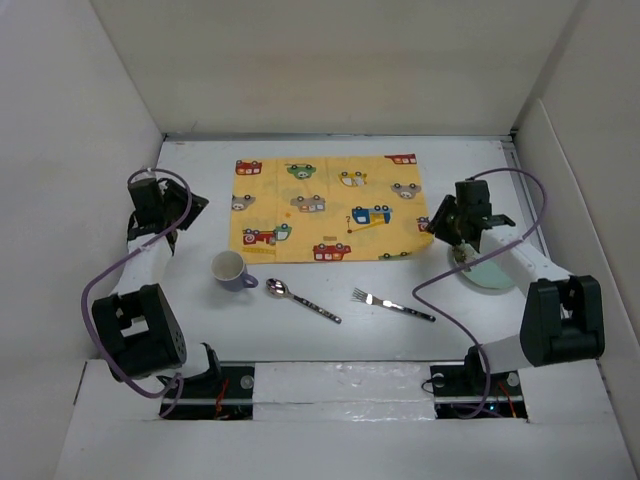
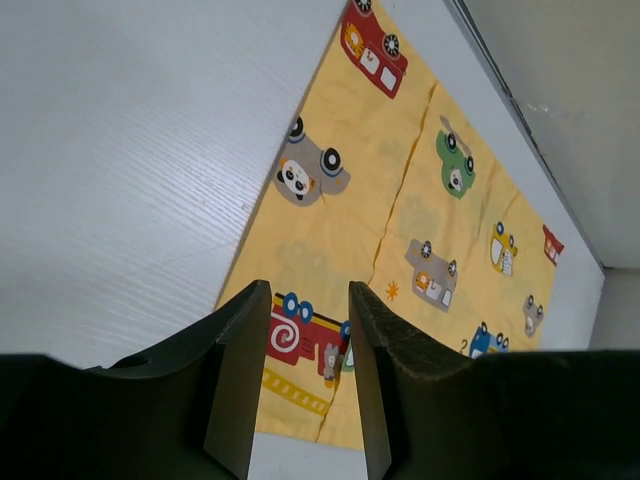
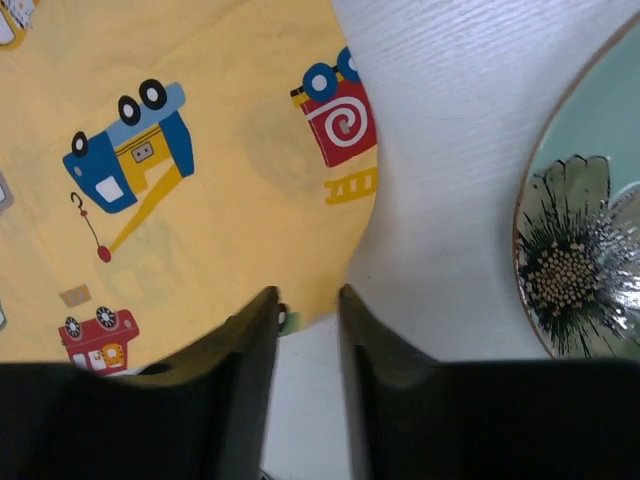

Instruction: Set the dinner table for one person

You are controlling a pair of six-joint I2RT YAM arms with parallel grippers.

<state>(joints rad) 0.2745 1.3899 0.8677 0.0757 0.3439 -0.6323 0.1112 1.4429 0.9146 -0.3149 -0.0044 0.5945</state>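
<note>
The white dinner table [image 1: 200, 165] carries a yellow placemat [image 1: 330, 205] printed with cartoon cars, lying mostly flat at the middle back. My left gripper [image 1: 198, 206] is open and empty, raised just left of the mat's left edge; the left wrist view shows the mat [image 2: 420, 220] beyond its gripper [image 2: 308, 290]. My right gripper [image 1: 441, 226] is open and empty by the mat's right front corner, which shows at its gripper [image 3: 307, 292] in the right wrist view. A pale green flower plate [image 1: 487, 270] lies partly under the right arm, also in the right wrist view [image 3: 590, 250].
A white mug [image 1: 229, 268] with a purple handle stands front left of the mat. A spoon [image 1: 300, 298] and a fork [image 1: 392, 303] lie in front of the mat. White walls enclose the table on three sides.
</note>
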